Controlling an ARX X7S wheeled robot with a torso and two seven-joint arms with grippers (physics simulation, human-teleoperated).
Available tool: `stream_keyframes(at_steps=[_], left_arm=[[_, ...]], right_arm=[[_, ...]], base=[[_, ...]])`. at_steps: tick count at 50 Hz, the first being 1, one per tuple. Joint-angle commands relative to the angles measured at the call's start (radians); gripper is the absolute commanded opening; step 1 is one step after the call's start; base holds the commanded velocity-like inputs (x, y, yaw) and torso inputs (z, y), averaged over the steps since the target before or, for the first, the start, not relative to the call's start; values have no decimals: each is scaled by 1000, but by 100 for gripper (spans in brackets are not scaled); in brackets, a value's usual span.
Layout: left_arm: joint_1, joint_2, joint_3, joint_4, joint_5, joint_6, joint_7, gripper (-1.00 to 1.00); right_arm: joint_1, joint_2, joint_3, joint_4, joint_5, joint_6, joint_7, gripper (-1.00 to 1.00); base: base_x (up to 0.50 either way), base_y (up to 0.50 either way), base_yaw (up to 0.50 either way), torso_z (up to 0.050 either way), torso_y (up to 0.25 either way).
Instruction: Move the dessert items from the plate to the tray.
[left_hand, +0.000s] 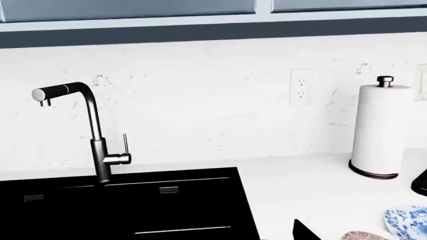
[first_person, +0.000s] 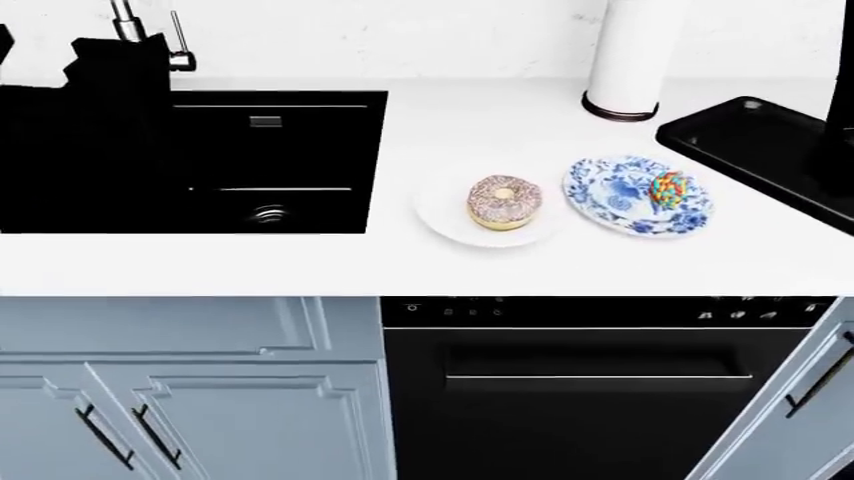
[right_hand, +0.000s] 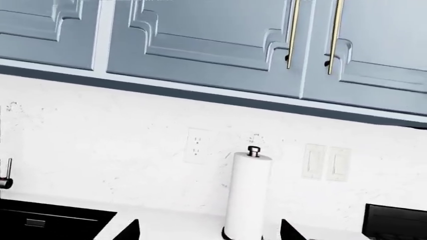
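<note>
1. The frosted, sprinkled ring donut (first_person: 505, 201) sat on a plain white plate (first_person: 441, 215) and the candy-covered ball (first_person: 667, 189) on a blue-patterned plate (first_person: 601, 195), both on the white table (first_person: 400, 260).
2. The glossy black tray (first_person: 747, 150) lay just beyond.
3. Neither hand showed clearly; their opening could not be told.
4. The nearer hand would best descend squarely over one dessert.

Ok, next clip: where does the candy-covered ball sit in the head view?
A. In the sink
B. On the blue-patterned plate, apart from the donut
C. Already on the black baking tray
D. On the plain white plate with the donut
B. The candy-covered ball rests on the blue-patterned plate, while the ring donut sits on its own white plate; the black baking tray holds neither.
</note>
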Motion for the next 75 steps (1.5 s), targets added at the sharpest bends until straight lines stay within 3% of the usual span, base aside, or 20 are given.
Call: stream_keyframes(at_steps=[1,49,75], left_arm=[[-9,-2,21,-14,10,4,15,100],[-98,-34,117,-42,-11,48,19,100],[-123,-47,158,-48,-23,71,21,100]], right_arm=[[46,22,-39,21,13,4,4,100],[34,41,-44,21,-10,-2,-27,100],[28,50,-56,22,-20,-11,-30,100]], base=[[297,-316,0,0,0],[350,-263,0,0,0],[237,-53,0,0,1]])
